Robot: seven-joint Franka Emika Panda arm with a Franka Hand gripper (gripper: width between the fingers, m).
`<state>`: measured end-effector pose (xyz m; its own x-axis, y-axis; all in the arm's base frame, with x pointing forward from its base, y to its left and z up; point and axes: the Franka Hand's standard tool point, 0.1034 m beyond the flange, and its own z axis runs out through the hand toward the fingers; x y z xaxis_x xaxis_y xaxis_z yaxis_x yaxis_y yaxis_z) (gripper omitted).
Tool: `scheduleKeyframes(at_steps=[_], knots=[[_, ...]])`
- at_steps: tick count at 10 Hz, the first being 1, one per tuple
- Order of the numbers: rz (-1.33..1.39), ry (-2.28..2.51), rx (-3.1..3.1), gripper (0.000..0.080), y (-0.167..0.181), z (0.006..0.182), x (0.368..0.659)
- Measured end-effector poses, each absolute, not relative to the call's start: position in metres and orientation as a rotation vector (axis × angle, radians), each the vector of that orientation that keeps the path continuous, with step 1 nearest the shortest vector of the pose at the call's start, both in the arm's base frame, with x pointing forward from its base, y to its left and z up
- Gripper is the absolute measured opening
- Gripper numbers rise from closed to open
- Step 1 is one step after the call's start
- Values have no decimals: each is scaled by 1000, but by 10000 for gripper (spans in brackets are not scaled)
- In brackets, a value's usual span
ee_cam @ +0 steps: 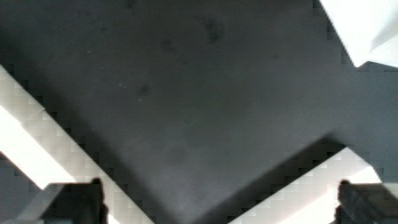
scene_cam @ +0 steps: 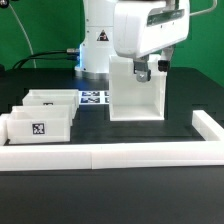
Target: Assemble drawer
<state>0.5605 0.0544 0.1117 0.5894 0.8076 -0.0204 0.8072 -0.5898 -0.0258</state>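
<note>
The housing [scene_cam: 138, 98] of the drawer stands upright on the black bench [scene_cam: 120, 135], right of centre and towards the far side. Its hollow appears to open towards the near side. The two trays sit well apart from it on the left. The far tray [scene_cam: 52, 99] and the near tray [scene_cam: 40, 126] lie just beside each other, one behind the other, and neither is inside the housing. The near tray shows a black-and-white tag on its near face.

Between the far tray and the housing, the marker board [scene_cam: 93, 97] lies flat on the bench. A low white wall [scene_cam: 110, 156] runs along the near edge and turns back along the right side.

In the exterior view the gripper [scene_cam: 150, 70] hangs at the level of the housing's top edge, and whether it touches the housing cannot be told. In the wrist view the gripper [ee_cam: 217, 205] is spread wide. Its dark fingertips [ee_cam: 71, 205] stand far apart, with only bare bench and white edges between them, so it holds nothing. White edges show at the sides of that picture, but which parts they are cannot be told.
</note>
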Motion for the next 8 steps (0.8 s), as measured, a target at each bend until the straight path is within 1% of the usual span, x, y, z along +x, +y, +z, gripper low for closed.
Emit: scheduleKeyframes(at_steps=[6,7,8], knots=[[38,-1399,-2798,650,54,112,559],[5,-1339,-2836,650,52,112,549],[5,-1204,-2902,650,50,116,527]])
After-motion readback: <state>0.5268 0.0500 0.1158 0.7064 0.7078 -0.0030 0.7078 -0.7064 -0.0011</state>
